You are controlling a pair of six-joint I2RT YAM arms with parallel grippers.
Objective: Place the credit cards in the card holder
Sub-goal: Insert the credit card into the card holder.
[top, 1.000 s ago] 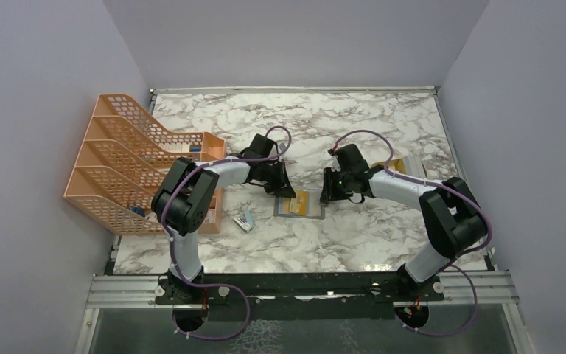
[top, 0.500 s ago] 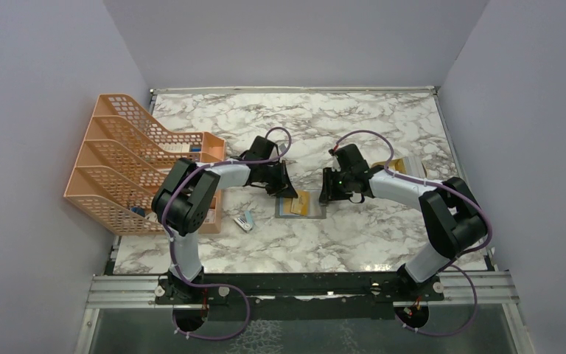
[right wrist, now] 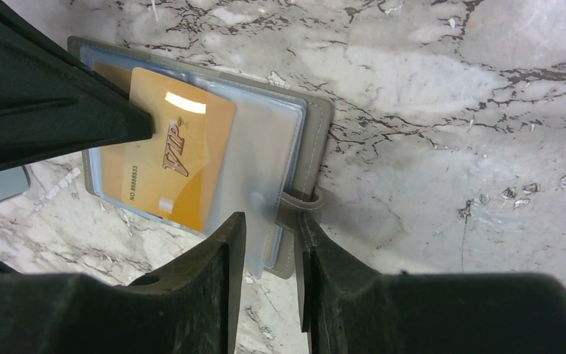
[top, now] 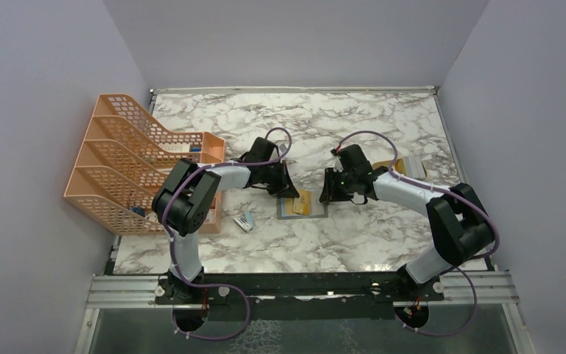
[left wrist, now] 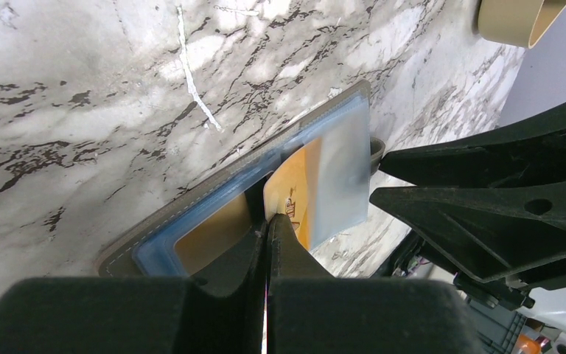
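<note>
1. Left pincer (left wrist: 269,221) is clamped tight on the near edge of a tan-gold plastic credit card lettered "VIP" (right wrist: 169,166). The card's far end is tucked under a clear pocket leaf of the open grey folding card holder with the light blue lining (right wrist: 313,125).
2. Right pincer (right wrist: 271,251) straddles the holder's edge just beside the snap tab, jaws narrowly apart. Whether it truly pinches I cannot tell (the edge sits right in the gap).
3. The step in hand, as I read it, is sliding this card home, and it looks only part-way in. The next move calls for a flat push along the pocket while the holder is kept steady.
4. A second tan-gold card (left wrist: 214,236) lies in the blue pocket beside it.
5. The holder lies flat on the white marbled tabletop (top: 354,118), with a small white-and-blue object (top: 245,220) near it. The orange mesh file rack (top: 118,162) is well apart. Nothing blocks the pocket, but the two pincers sit nearly nose to nose, so a long push risks a bump.
</note>
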